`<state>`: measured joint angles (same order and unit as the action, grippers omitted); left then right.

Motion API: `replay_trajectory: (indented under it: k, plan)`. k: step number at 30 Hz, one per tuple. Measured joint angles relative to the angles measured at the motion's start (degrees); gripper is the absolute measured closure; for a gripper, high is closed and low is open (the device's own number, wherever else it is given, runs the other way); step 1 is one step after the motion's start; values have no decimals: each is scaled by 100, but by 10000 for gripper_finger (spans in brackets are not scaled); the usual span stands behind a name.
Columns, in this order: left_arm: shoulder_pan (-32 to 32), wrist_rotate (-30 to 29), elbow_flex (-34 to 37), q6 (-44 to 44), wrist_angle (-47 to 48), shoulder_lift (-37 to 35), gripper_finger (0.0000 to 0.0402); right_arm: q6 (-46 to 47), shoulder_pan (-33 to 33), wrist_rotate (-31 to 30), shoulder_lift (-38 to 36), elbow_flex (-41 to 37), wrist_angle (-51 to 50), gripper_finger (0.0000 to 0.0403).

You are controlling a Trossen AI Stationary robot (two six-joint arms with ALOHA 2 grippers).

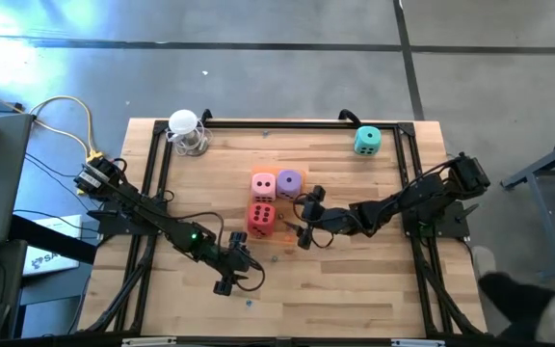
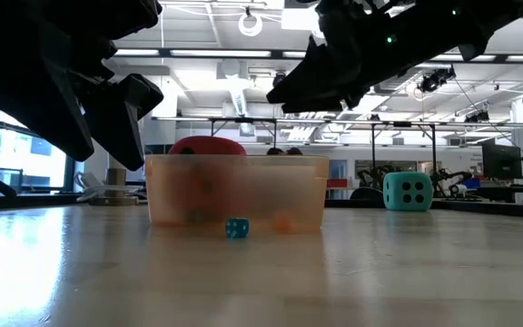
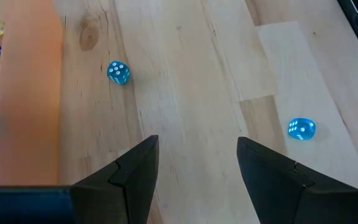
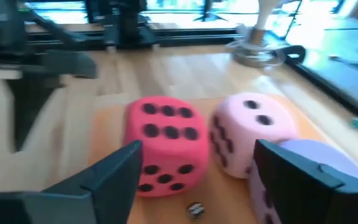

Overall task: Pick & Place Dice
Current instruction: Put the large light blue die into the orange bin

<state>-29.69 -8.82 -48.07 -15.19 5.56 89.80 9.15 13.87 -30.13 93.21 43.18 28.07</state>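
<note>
Watching right gripper (image 1: 303, 220) beside tray (image 1: 279, 241): jaws wide, empty. Red die (image 1: 262, 217), pink die (image 1: 263, 184), purple die (image 1: 289, 183) in tray; teal die (image 1: 367, 141) far corner. We risk nudging red die on retreat. Left gripper (image 1: 231, 278) half open, empty.

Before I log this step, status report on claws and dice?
Both claws, left and right, open, empty. Red, pink, purple dice on tray; teal die apart. Nothing blocking.
</note>
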Motion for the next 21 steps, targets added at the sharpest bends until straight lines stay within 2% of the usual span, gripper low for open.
replay_trajectory:
  k: [7,16,21]
  plan:
    - [0,0,24,18,0,0,192,-22,2,-123,2,0,55,56]
    - [0,2,31,18,0,0,192,2,2,458,2,0,136,54]
    - [0,4,31,-7,0,0,192,-13,33,503,2,0,289,41]
